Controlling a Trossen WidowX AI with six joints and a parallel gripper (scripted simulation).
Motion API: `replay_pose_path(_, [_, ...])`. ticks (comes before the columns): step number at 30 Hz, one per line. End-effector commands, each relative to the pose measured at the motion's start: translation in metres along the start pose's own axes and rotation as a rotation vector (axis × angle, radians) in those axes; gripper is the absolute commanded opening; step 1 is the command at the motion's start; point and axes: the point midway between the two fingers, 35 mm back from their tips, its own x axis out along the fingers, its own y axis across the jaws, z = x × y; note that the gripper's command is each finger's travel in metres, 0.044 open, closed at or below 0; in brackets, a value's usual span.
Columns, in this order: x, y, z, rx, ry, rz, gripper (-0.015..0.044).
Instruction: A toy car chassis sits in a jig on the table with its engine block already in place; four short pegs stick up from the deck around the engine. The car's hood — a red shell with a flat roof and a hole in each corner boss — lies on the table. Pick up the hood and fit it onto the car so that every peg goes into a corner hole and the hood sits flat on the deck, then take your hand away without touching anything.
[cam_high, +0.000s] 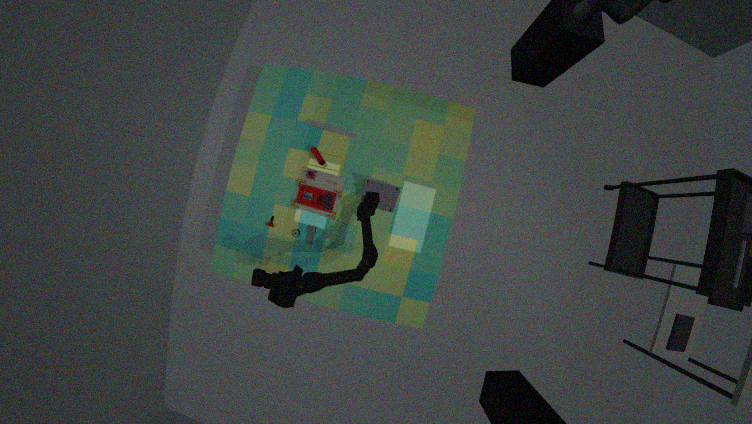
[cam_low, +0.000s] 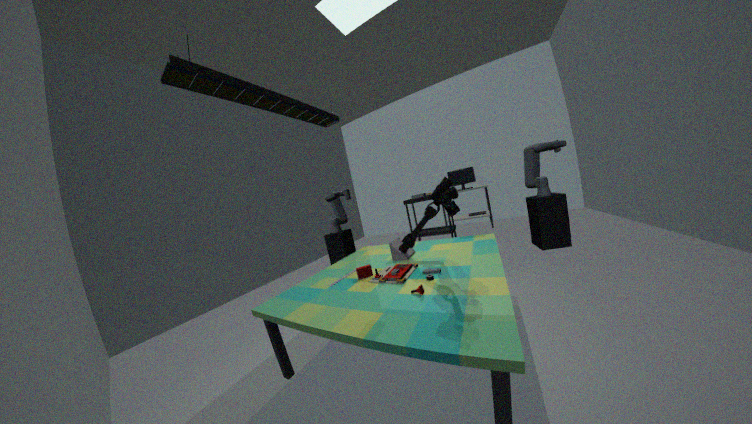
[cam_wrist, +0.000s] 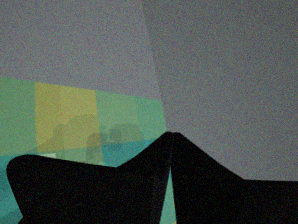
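The chassis (cam_high: 307, 190) (cam_low: 401, 272) sits in its jig on the table, with a dark engine block on its red deck. The pegs are too small to make out. A red shell (cam_high: 317, 155) (cam_low: 363, 272), apparently the hood, stands on edge on the table beside the jig; its corner holes do not show. My gripper (cam_wrist: 172, 139) is shut and empty, its fingertips touching. It is raised high, well away from the hood and the chassis. The wrist view shows neither of them.
A small red funnel-shaped piece (cam_high: 270, 223) (cam_low: 418, 290), a dark wheel (cam_high: 295, 230) (cam_low: 430, 277) and a grey piece (cam_high: 311, 234) (cam_low: 431, 271) lie near the jig. A grey strip (cam_high: 329, 127) lies beyond the hood. My arm (cam_high: 367, 231) (cam_low: 418, 229) rises from its grey base plate (cam_high: 389, 195).
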Motion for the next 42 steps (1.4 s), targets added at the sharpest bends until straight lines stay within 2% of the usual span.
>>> replay_pose_path(1, [0.016,-0.02,-0.039,-0.085,0.101,-0.01,0.0])
replay_pose_path(13, [0.041,-0.067,-0.177,-0.334,0.405,0.1,0.0])
replay_pose_path(25, [0.025,-0.089,-0.323,-0.534,0.613,0.375,0.0])
replay_pose_path(34, [-0.012,-0.085,-0.427,-0.638,0.645,0.651,0.0])
replay_pose_path(42, [-0.059,-0.064,-0.511,-0.697,0.544,0.911,0.0])
